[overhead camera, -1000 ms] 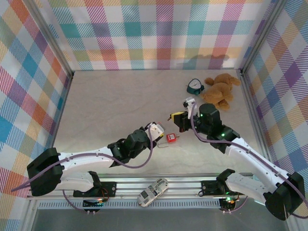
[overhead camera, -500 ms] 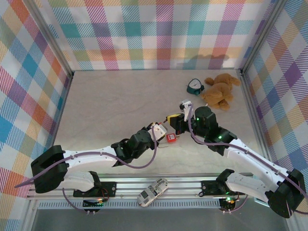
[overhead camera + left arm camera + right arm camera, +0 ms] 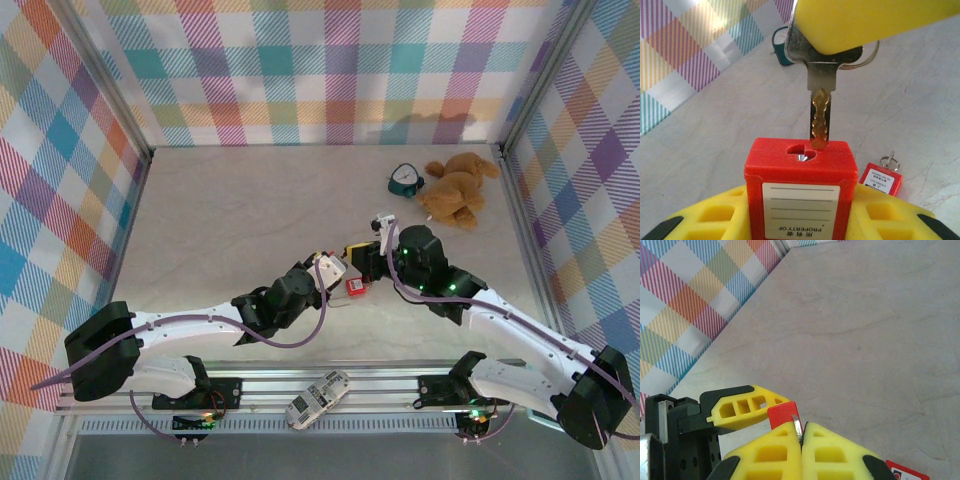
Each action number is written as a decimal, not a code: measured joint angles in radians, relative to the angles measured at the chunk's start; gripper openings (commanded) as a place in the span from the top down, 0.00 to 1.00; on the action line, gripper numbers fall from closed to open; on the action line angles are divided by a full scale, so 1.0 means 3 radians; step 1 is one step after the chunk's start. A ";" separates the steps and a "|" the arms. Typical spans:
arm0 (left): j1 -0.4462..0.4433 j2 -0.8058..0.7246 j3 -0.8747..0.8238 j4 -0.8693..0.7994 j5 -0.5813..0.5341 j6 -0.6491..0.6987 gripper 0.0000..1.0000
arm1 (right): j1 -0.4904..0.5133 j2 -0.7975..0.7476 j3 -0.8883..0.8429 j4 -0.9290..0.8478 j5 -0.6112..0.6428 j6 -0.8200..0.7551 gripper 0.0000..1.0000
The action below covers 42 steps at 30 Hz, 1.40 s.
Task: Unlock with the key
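Observation:
A red padlock (image 3: pixel 800 185) stands upright between the yellow fingers of my left gripper (image 3: pixel 800 216), which is shut on its body, keyhole up. My right gripper (image 3: pixel 801 432) is shut on the head of a metal key (image 3: pixel 821 115). The key points straight down, and its tip meets the right edge of the keyhole. How deep it sits I cannot tell. In the top view the left gripper (image 3: pixel 340 265) and the right gripper (image 3: pixel 360 253) meet at mid-table. The padlock's red corner (image 3: pixel 782 414) peeks out behind the right fingertips.
A small red tag (image 3: pixel 355 287) on a key ring lies on the table just in front of the grippers. A brown teddy bear (image 3: pixel 455 188) and a teal object (image 3: pixel 404 180) sit at the back right. A handset (image 3: pixel 318 397) rests on the front rail.
The right gripper has moved left and slightly toward the front with the key, up to the left gripper. The left gripper has shifted a little right with the padlock. Both grips are unchanged.

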 measured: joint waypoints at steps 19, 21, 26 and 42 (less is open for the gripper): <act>0.0000 0.0000 0.0000 -0.0072 -0.0061 -0.0027 0.68 | 0.0018 0.0106 -0.0032 0.0169 0.0014 0.0122 0.97; 0.0000 0.0003 0.0000 -0.0098 -0.0070 -0.0027 0.68 | 0.0018 0.0118 -0.0055 0.0203 0.0005 0.0151 0.97; 0.0000 0.0015 0.0000 -0.0098 -0.0083 -0.0034 0.68 | 0.0018 0.0141 -0.0061 0.0239 0.0003 0.0173 0.97; 0.0000 0.0015 -0.0060 0.0025 -0.0205 -0.0086 0.70 | 0.0018 0.0153 -0.0086 0.0298 -0.0039 0.0276 0.98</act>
